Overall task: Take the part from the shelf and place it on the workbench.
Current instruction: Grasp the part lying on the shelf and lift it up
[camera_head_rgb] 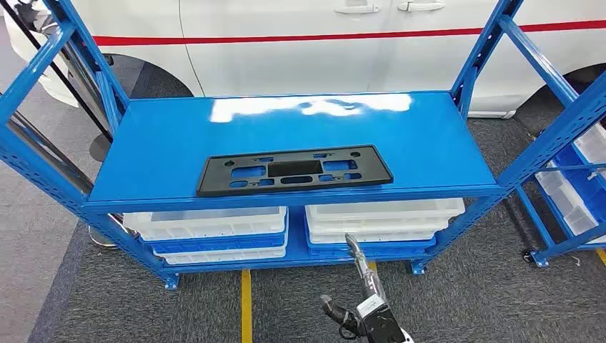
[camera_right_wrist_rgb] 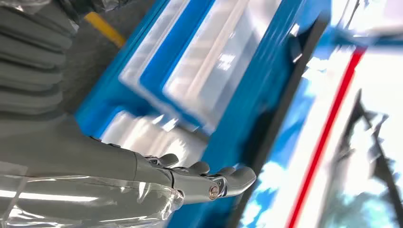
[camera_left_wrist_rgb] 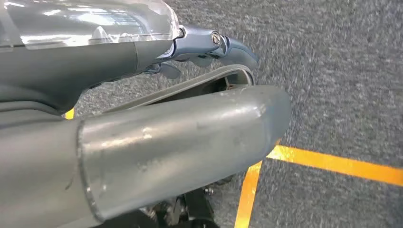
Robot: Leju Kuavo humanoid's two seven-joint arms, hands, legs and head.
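Observation:
The part (camera_head_rgb: 294,170), a flat black plastic panel with several cut-outs, lies near the front edge of the blue shelf (camera_head_rgb: 429,136). My right hand (camera_head_rgb: 361,286) is low in front of the shelf, below and to the right of the part, its fingers stretched toward the shelf. In the right wrist view the right hand (camera_right_wrist_rgb: 190,175) holds nothing, and its fingers (camera_right_wrist_rgb: 237,176) reach toward the blurred shelf frame (camera_right_wrist_rgb: 256,95). My left hand (camera_left_wrist_rgb: 190,95) hangs over the grey carpet, its fingers (camera_left_wrist_rgb: 223,45) loose and holding nothing.
White bins (camera_head_rgb: 214,225) fill the lower shelf level. A white car (camera_head_rgb: 286,43) with a red stripe stands behind the shelf. Another blue rack with bins (camera_head_rgb: 582,186) stands at the right. Yellow tape (camera_head_rgb: 246,300) marks the carpet in front.

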